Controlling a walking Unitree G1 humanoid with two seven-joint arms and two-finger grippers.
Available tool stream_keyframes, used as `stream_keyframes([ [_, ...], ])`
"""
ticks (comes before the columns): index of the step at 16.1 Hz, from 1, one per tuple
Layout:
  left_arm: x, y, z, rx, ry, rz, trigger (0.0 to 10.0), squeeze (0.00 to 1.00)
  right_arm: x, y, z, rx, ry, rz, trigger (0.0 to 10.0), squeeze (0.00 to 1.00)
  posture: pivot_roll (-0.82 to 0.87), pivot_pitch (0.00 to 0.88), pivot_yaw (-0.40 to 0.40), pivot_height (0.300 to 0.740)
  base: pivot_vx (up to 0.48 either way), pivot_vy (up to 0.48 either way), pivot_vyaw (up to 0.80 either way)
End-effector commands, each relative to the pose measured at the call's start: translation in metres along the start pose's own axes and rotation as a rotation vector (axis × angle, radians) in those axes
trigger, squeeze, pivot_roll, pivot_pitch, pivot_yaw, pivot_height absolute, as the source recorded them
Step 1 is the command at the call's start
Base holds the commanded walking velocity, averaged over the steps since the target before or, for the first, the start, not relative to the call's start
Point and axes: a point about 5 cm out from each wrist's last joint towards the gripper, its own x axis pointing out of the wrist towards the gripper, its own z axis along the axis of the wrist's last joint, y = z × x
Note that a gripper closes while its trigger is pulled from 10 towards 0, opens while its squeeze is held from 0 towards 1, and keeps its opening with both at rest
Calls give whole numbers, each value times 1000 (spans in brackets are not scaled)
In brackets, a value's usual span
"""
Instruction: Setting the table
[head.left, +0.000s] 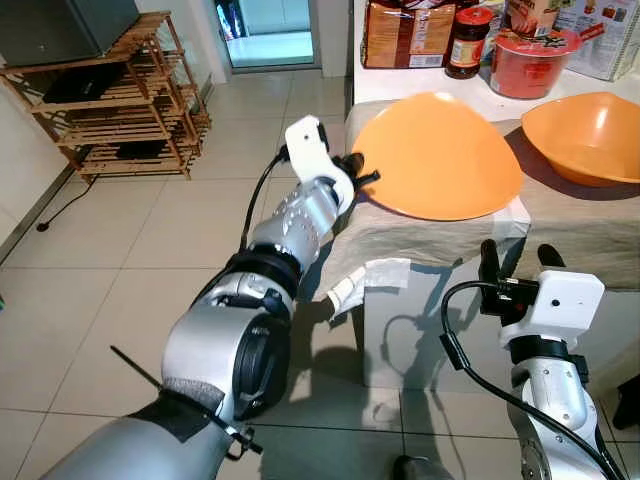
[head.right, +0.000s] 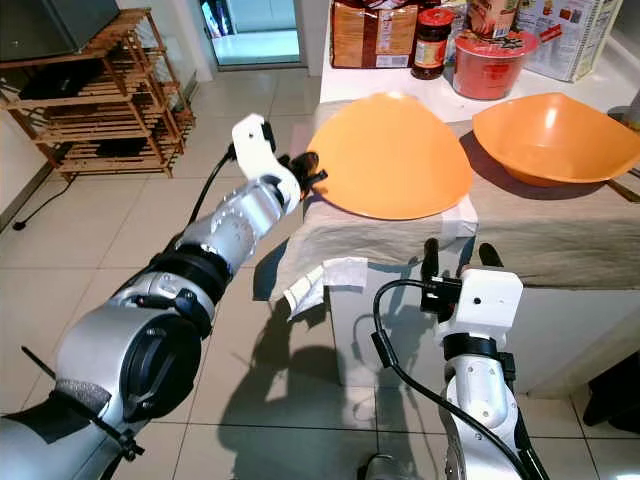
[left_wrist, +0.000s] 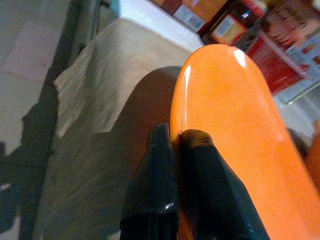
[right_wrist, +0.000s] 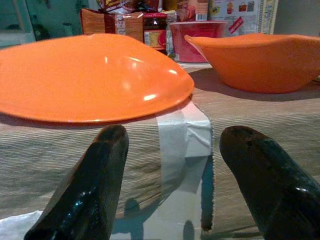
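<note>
- The left end effector (head.left: 362, 172) is clamped on the near-left rim of the orange plate (head.left: 440, 155); in the left wrist view its two black fingers (left_wrist: 152, 190) pinch the thin edge from either side.
- The orange plate is held up over the cloth-covered counter (head.left: 570, 225), at its left front corner, with its rim jutting slightly past the edge; it seems to tilt a little where it is gripped.
- The plate looks like glossy moulded plastic: broad, shallow, roughly triangular with rounded corners. I judge it light and stiff, unlikely to break, but slick, so a rim pinch could let it swing or slip if moved fast.
- The rim is the sensible place to hold it, since the face offers nothing to grasp; a deeper bite on the edge would steady it.
- A matching orange bowl (head.left: 585, 135), deeper and with the same shine, stands to the right, near but apart from the plate.
- The right end effector (head.left: 520, 262) is just in front of the counter edge, its fingers spread apart and holding nothing.
- The cloth (head.right: 560, 235) is a coarse, ribbed beige weave, draped over the edge and fixed with pale tape (right_wrist: 182, 137).
- Behind, on the bare white top, stand a red tub (head.left: 530, 62), a dark jar (head.left: 468, 42) and printed packets.
- A slatted wooden shelf (head.left: 120, 110) stands on the tiled floor to the left.
</note>
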Motion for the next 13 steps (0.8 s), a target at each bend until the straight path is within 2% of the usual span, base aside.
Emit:
stream_keyframes([
  [1,1,-3,3,12,0,-12,0,0,-2,3,-4,7,27,13,10000,0,-158,73,108,740,0,0,0],
  [2,1,-5,3,9,-2,-22,0,0,-1,3,-5,6,29,13,10000,0,-157,72,108,740,0,0,0],
  [3,2,-17,10,-2,-30,-79,0,0,-1,3,-5,6,31,18,10000,0,-154,72,106,740,0,0,0],
  [5,2,-23,15,-2,-47,-115,0,0,0,4,-6,6,32,20,10000,0,-151,71,107,740,0,0,0],
  [11,2,-32,33,-20,-116,-154,0,0,2,4,-6,8,33,18,10000,0,-144,73,108,740,0,0,0],
  [13,2,-28,29,-5,-103,-133,0,0,2,5,-8,8,37,21,10000,0,-144,71,110,740,0,0,0],
])
